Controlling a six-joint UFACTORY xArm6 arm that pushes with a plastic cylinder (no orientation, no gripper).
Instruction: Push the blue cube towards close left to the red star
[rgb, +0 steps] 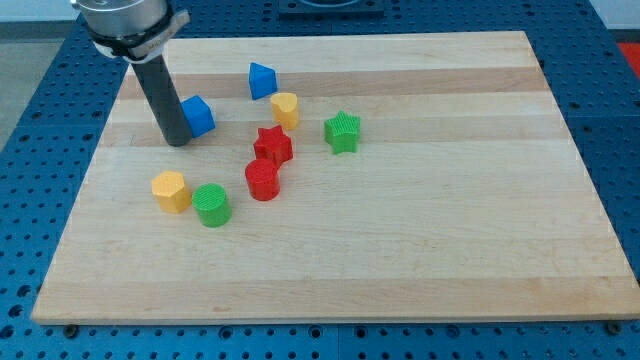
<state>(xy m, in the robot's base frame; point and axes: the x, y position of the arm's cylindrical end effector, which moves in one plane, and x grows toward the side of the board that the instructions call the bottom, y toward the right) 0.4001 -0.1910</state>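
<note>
Wooden board, holding 8 blocks.
- My tip: a bare rod that grips nothing, touching the view's left side of the blue cube.
- Red star: to the view's right of the cube and slightly lower, apart from it.
- Red cylinder: just below the star.
- Blue triangular block, yellow block: above the star.
- Green star: right of it.
- Yellow block, green cylinder: lower left, side by side.
</note>
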